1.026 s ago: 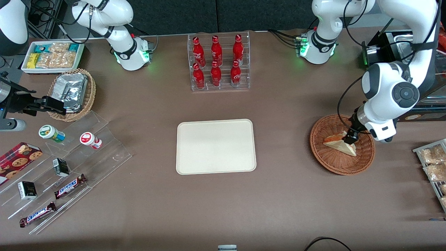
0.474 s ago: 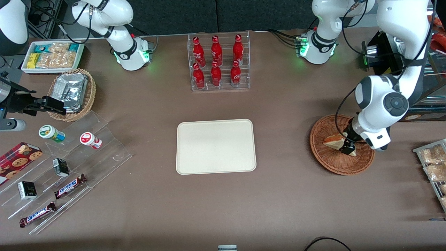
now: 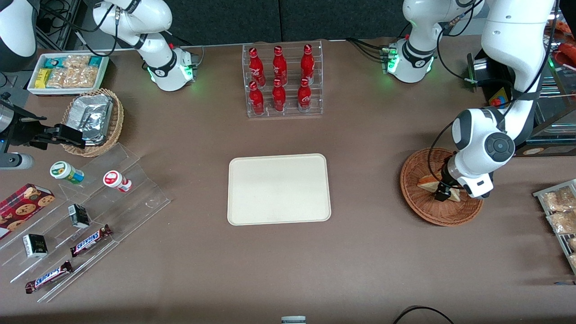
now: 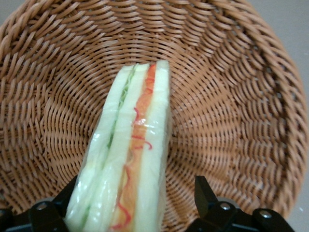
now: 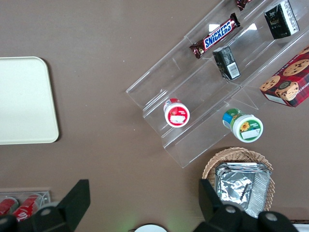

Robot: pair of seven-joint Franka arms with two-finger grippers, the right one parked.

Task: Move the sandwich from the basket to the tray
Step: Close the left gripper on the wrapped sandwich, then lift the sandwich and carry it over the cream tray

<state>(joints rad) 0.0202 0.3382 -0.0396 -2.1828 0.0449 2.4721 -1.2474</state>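
The sandwich [image 3: 426,182], a wrapped wedge of white bread with orange and green layers, lies in the reddish-brown wicker basket [image 3: 432,212] toward the working arm's end of the table. My left gripper [image 3: 441,194] is down inside the basket, open, with its fingers on either side of the sandwich [image 4: 137,140]. One fingertip [image 4: 66,197] is close against the bread, and the other fingertip [image 4: 202,189] stands a little apart from it over the basket weave [image 4: 231,96]. The cream tray [image 3: 279,189] lies bare at mid-table, also seen as the tray [image 5: 21,99] in the right wrist view.
A clear rack of red bottles [image 3: 282,81] stands farther from the front camera than the tray. Packets on a rack [image 3: 558,211] lie beside the basket at the table's end. A tan basket with foil packets [image 3: 92,119] and acrylic steps with snacks [image 3: 85,216] lie toward the parked arm's end.
My gripper has dropped lower into the basket and shifted slightly toward the tray, ending astride the sandwich. The sandwich, basket and tray have not moved.
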